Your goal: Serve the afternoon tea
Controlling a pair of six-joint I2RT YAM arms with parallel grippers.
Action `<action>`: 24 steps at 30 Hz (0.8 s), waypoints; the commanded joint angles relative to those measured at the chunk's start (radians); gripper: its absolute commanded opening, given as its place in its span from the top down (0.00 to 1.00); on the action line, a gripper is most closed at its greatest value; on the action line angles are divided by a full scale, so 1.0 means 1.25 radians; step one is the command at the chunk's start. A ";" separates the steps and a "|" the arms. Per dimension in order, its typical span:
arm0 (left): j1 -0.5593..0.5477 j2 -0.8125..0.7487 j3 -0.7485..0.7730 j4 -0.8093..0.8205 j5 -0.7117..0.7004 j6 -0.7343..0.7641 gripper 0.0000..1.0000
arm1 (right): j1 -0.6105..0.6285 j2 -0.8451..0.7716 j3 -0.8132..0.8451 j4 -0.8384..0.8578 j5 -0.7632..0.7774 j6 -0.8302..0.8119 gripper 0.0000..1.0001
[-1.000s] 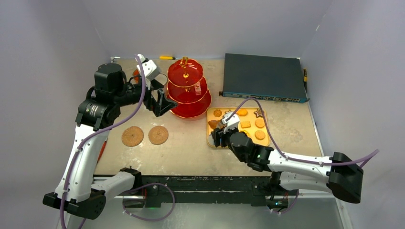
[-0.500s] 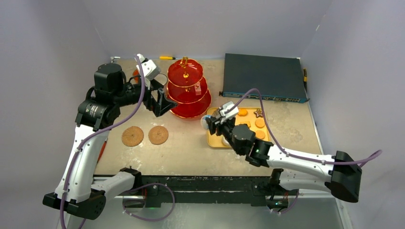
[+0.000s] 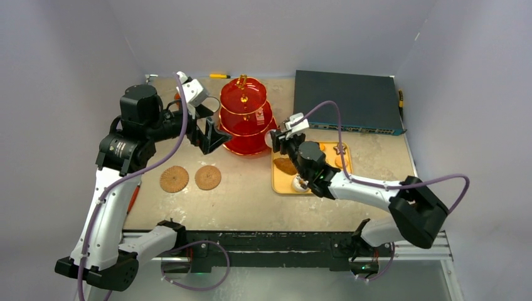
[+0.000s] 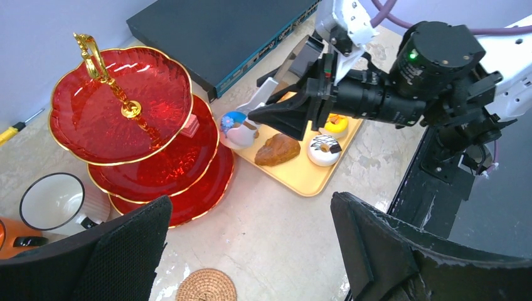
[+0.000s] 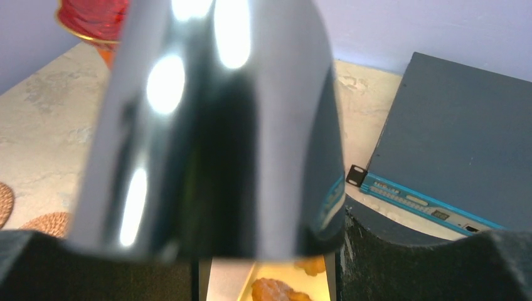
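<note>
**Pastry leaves the tray for the stand**

Since the earlier frame the right arm has swung off the yellow tray and reached toward the red stand. The left arm has scarcely shifted.

From above, the right pincer sits just beside the rim of the lowest tier, with the pastry, held in metal tongs, a pale speck at its tips. The left pincer hovers on the stand's other side, near it but, as far as we can tell, not touching. We judge it waits there to steady the stand if it gets nudged.

The left wrist view shows that pincer's own fingers spread to their widest, with only bare bench between them and nothing held. It also sharpens what the overhead blurs. The pastry has a blue and white top and is pinched in the tongs that the right pincer's half-closed fingers squeeze, at the edge of the bottom tier — not yet set down, we think. A croissant and two round pastries remain on the tray, and the white mug stands beside the stand.

In the right wrist view the shiny metal tongs fill nearly everything, clamped between the dark fingers, with the dark box beyond. That confirms the grip but hides the tier — so the placing is better judged from the other two views.
</note>
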 commanded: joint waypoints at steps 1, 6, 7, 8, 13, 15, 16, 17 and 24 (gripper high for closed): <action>-0.002 -0.010 0.028 0.001 -0.002 0.010 0.02 | -0.035 0.048 0.038 0.176 -0.010 -0.009 0.64; -0.002 -0.008 0.031 -0.009 -0.001 0.016 0.02 | -0.054 0.130 0.064 0.259 0.014 -0.001 0.62; -0.002 -0.007 0.032 -0.012 -0.001 0.019 0.02 | -0.055 0.148 0.072 0.270 0.014 -0.001 0.61; -0.001 -0.006 0.033 -0.014 0.000 0.021 0.02 | -0.056 0.165 0.079 0.283 0.014 -0.001 0.61; -0.001 -0.008 0.037 -0.022 -0.003 0.031 0.02 | -0.064 0.245 0.117 0.331 0.011 -0.001 0.61; -0.002 -0.012 0.037 -0.030 -0.002 0.037 0.02 | -0.065 0.274 0.138 0.331 0.010 0.001 0.61; -0.002 -0.015 0.036 -0.034 -0.002 0.041 0.02 | -0.065 0.289 0.150 0.333 0.012 0.002 0.61; -0.002 -0.018 0.034 -0.038 -0.002 0.045 0.02 | -0.065 0.301 0.156 0.333 0.014 0.004 0.61; -0.002 -0.020 0.035 -0.050 0.001 0.054 0.02 | -0.066 0.336 0.144 0.345 0.025 0.031 0.46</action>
